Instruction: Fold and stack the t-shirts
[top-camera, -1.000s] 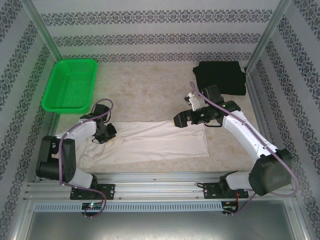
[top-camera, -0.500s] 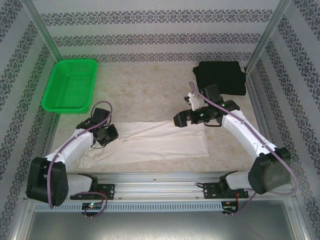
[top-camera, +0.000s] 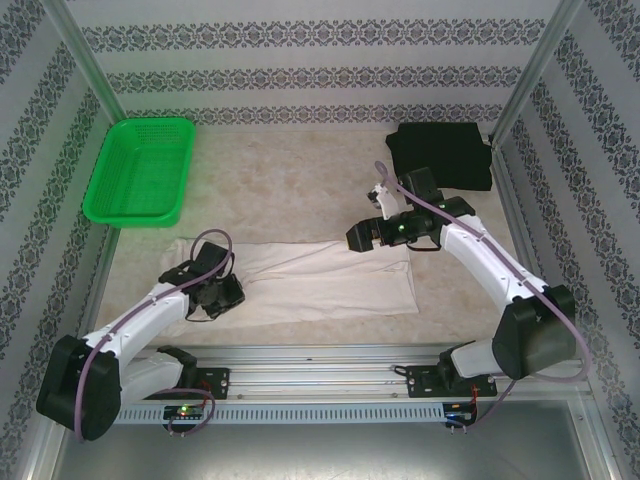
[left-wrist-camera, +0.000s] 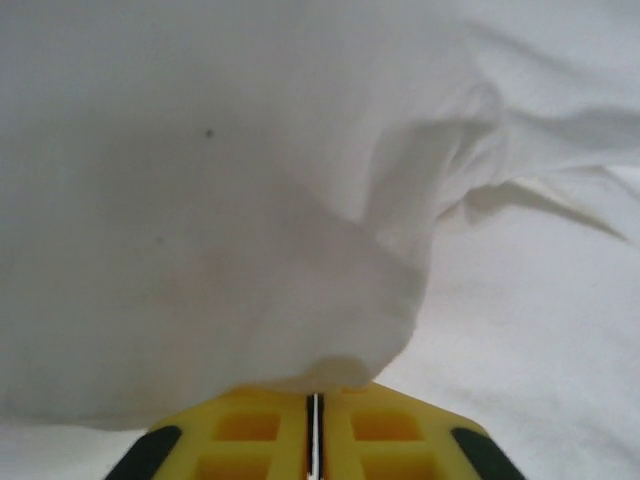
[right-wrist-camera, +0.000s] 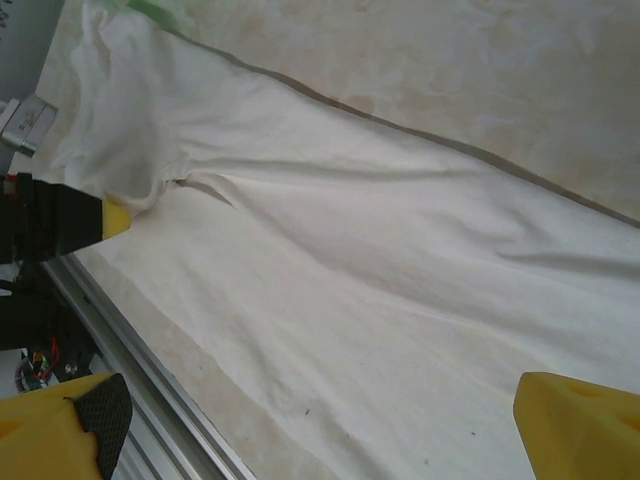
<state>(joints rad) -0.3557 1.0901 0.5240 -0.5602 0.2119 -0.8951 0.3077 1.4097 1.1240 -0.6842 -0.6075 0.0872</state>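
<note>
Clearly, the white soft cloth t-shirt (top-camera: 320, 280) lies as a long narrow band on the 6 o'clock side of the pale beige table (top-camera: 290, 180), stretched from about 8 o'clock to 4 o'clock. From this I judge that the lengthwise folds are done and the crosswise fold is the step in hand. At its 8 o'clock end the left gripper (top-camera: 215, 293) is clamped on the cloth. In the left wrist view its yellow fingers (left-wrist-camera: 250, 430) meet with only a thin line between them, and a bunch of white fabric hangs over them. This hold makes sense, because a pinched end can be carried over the band toward 3 o'clock. The right gripper (top-camera: 358, 238) hovers over the far edge of the band near its 3 o'clock end, its fingers (right-wrist-camera: 575, 425) wide apart and holding nothing; probably it is placed there to press or catch the cloth. The plain black cloth t-shirt (top-camera: 440, 155) rests as a compact folded square at the 1 o'clock corner, well apart, likely the base for the stack. The green plastic mesh basket (top-camera: 140, 170) sits at 10 o'clock.
</note>
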